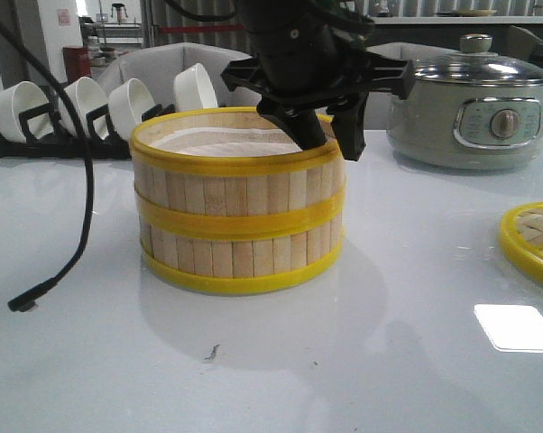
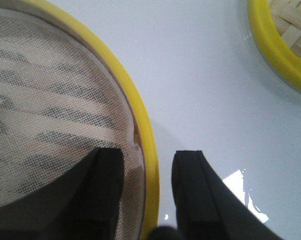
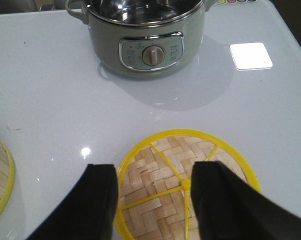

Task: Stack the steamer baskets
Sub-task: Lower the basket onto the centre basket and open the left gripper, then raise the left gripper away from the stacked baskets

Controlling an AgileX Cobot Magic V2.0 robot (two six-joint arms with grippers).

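Observation:
Two steamer baskets stand stacked in the middle of the table, the upper basket (image 1: 235, 180) squarely on the lower basket (image 1: 240, 254). My left gripper (image 1: 328, 135) hangs over the upper basket's right rim. In the left wrist view my left gripper (image 2: 149, 152) is open and straddles the yellow rim (image 2: 135, 107): one finger is inside over the mesh liner (image 2: 50, 100), the other outside with a gap to the rim. My right gripper (image 3: 155, 167) is open above the woven lid (image 3: 160, 175), holding nothing.
The flat woven lid (image 1: 533, 239) lies at the right edge of the table. A grey electric pot (image 1: 474, 108) stands at the back right. White bowls in a black rack (image 1: 91, 108) line the back left. A black cable (image 1: 73, 244) trails over the table's left side.

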